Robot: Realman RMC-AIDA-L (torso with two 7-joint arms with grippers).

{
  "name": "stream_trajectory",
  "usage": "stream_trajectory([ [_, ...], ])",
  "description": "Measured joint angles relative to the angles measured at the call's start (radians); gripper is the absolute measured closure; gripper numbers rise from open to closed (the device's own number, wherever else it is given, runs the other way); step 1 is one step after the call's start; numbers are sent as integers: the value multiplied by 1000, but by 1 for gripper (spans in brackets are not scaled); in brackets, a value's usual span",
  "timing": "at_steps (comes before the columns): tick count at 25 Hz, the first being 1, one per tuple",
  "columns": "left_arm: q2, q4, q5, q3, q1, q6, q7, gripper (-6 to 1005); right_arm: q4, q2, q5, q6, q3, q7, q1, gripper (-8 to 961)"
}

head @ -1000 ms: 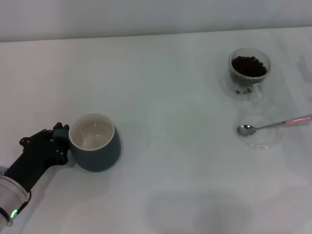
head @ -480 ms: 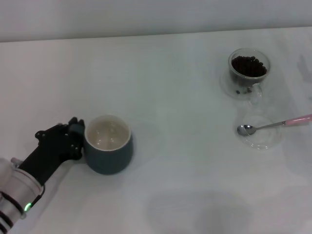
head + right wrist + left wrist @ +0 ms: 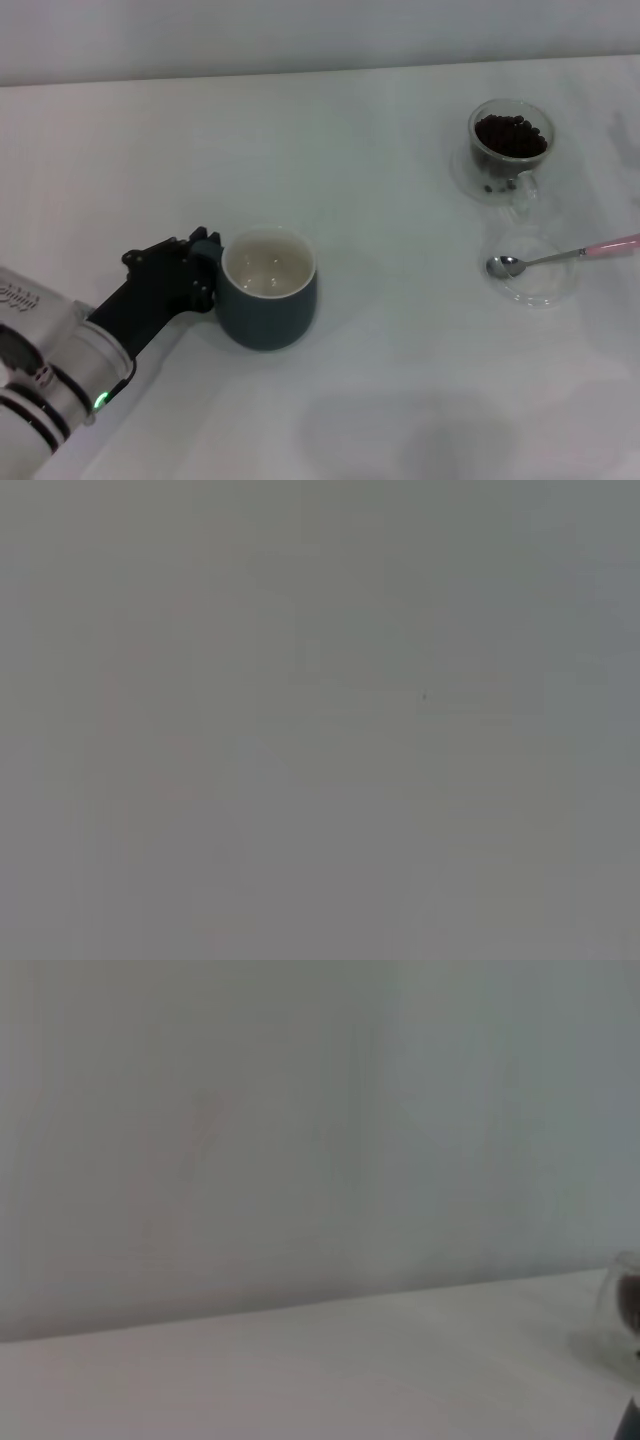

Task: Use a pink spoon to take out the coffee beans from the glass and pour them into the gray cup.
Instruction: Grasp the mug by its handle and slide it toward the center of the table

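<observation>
We see our left claw (image 3: 203,265) reaching low from the near left, closed on the gray cup's (image 3: 268,302) handle side, on a plain white table (image 3: 380,200).

On the white surface (image 3: 380,180) a wide bare stretch lies between the mug (image 3: 268,300) on the robot's left and the glassware on its right. The left gripper (image 3: 200,268) is pressed against the mug's left side, its arm blocking the near-left corner. On the right, the glass cup (image 3: 511,148) of beans stands just behind the shallow dish (image 3: 532,272), little room between them (the spoon (image 3: 560,256) lies across the dish, its handle reaching toward the right edge). The near middle is open
</observation>
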Motion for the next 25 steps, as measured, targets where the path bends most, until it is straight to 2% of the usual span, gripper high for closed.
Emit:
stream_trajectory([
  [15, -5, -27, 0, 43, -76, 86, -1, 885, 8, 1, 0, 0, 0, 0, 0, 106],
  [25, -2, -23, 0, 68, -75, 94, -1, 886, 9, 2, 0, 3, -2, 0, 0, 108],
])
